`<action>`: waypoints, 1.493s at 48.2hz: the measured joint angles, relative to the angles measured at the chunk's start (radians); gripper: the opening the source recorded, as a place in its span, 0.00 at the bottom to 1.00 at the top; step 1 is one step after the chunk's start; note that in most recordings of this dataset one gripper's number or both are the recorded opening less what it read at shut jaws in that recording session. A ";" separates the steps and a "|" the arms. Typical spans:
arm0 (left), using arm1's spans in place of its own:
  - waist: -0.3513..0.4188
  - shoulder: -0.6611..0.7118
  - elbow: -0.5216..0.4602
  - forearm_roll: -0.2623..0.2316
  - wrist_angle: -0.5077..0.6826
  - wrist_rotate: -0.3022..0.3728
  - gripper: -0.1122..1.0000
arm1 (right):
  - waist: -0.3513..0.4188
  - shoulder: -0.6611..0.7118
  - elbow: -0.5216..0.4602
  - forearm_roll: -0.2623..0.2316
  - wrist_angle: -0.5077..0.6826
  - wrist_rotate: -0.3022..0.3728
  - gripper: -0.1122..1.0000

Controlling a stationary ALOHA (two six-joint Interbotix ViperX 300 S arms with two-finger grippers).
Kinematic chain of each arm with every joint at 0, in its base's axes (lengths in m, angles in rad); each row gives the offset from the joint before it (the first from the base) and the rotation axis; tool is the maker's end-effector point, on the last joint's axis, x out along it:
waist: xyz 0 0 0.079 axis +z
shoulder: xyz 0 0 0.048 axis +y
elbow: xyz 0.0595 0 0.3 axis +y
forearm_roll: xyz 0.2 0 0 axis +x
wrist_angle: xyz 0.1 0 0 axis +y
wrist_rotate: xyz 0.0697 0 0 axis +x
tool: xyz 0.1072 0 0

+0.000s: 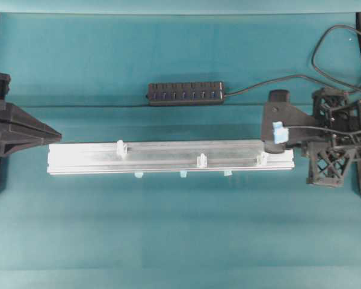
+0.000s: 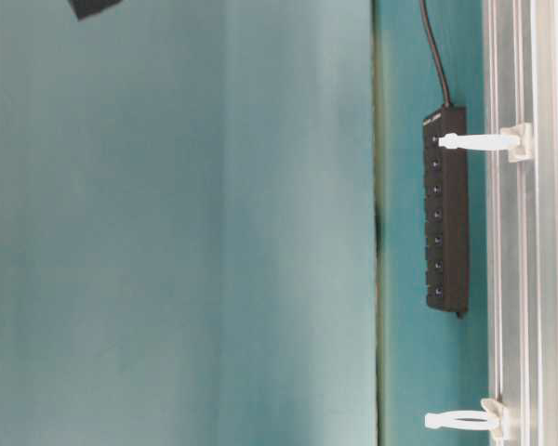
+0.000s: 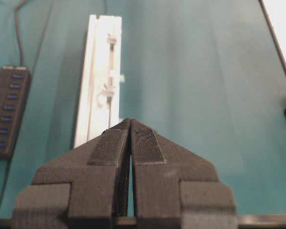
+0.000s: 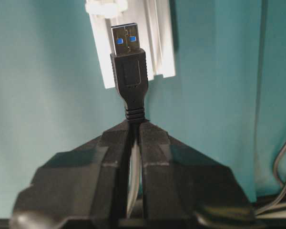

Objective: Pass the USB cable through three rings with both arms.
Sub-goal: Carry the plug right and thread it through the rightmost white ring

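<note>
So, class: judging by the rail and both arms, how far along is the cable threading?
Done: the right gripper has its fingers shut on the USB cable, plug pointing at the nearest ring. In hand: lining up with that ring. Left: all three rings show no cable through them; the left gripper waits shut, holding nothing.

I am counting three rings on one rail [image 1: 168,158]: the left ring [image 1: 121,147], the middle ring [image 1: 201,161] and the right ring [image 1: 262,158]. Three teal tabs [image 1: 183,174] are showing along the rail's near edge. One hub [image 1: 185,93] is lying beyond the rail on the bench [image 1: 168,241]. I am working with two claws, my left claw [image 1: 55,135] and my right claw [image 1: 279,133], and one USB cable [image 4: 128,71].
</note>
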 measured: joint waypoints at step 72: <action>0.020 0.005 -0.008 0.002 0.000 0.000 0.12 | -0.002 0.066 0.153 0.055 -0.244 0.005 0.02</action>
